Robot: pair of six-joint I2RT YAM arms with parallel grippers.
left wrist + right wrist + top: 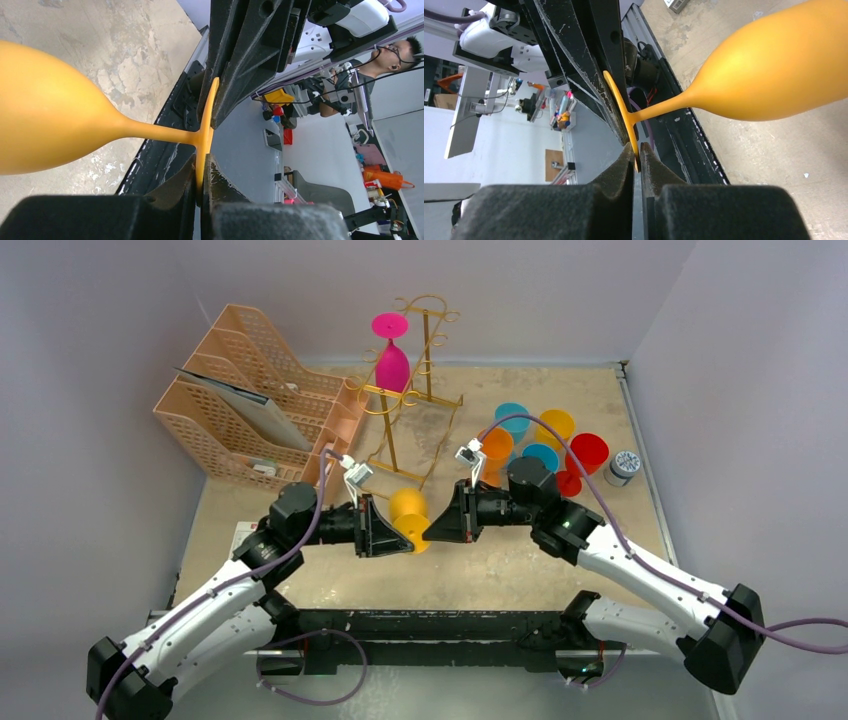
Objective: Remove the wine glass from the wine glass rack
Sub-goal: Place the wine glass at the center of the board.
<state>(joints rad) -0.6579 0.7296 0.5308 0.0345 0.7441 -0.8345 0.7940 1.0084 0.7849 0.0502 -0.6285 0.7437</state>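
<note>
It was a robotics lab: a bespectacled worker (395,50) sat among cabled gear (327,92), with possibly a monitor (466,115) nearby.

The top view is lit evenly and brightly from overhead; only faint, soft shadows are cast on the table (520,570) under the arms. Sharpness is held across that frame. In the wrist views the left gripper's pads (100,217) and the right gripper's pads (549,210) are rendered dark and blurred at close range. The orange wine glass (45,110) is shaded smoothly, brighter above, with soft outlines.
</note>
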